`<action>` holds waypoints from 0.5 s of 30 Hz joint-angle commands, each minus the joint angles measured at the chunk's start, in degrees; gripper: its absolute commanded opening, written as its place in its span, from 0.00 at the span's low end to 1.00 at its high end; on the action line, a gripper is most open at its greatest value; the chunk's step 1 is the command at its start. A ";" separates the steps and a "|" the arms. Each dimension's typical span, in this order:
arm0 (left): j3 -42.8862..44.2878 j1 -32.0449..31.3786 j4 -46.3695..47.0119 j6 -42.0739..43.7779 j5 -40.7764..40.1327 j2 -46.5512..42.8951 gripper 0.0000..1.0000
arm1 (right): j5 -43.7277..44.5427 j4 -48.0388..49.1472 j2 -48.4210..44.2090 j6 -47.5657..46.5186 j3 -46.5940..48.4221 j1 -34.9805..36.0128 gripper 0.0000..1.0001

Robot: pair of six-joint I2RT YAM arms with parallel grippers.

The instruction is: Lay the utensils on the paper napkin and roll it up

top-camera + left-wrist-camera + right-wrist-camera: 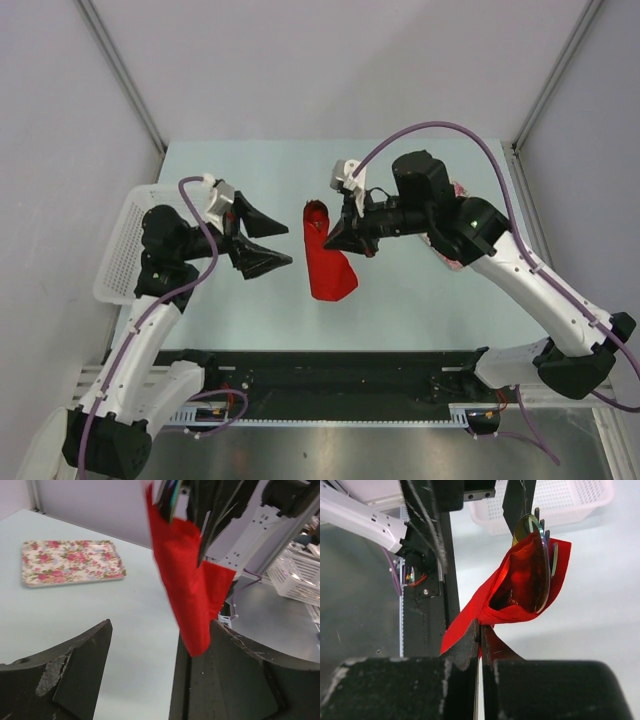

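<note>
Two arms are bending inward toward the loosely rolled red paper napkin, which is hanging in the air above the table. The right gripper is pinching the napkin's right edge, jaws clamped tight on it, while the left gripper is hovering just left of the napkin, jaws spread and holding nothing. The spoon and fork are poking out of the napkin's upper end.

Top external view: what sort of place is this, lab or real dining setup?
Probably a lab test cell: plain grey panel walls on metal framing, two robot arms bolted to a pale table, a white mesh basket.
</note>
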 commanded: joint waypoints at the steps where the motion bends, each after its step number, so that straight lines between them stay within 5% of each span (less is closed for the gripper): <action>1: -0.36 -3.73 7.05 -4.45 2.05 -1.57 0.84 | 3.23 2.79 -1.61 -1.45 -1.28 2.06 0.00; 15: -0.62 -14.28 11.17 -5.59 -5.60 2.29 0.77 | 4.29 4.72 -2.40 -1.63 -1.37 5.49 0.00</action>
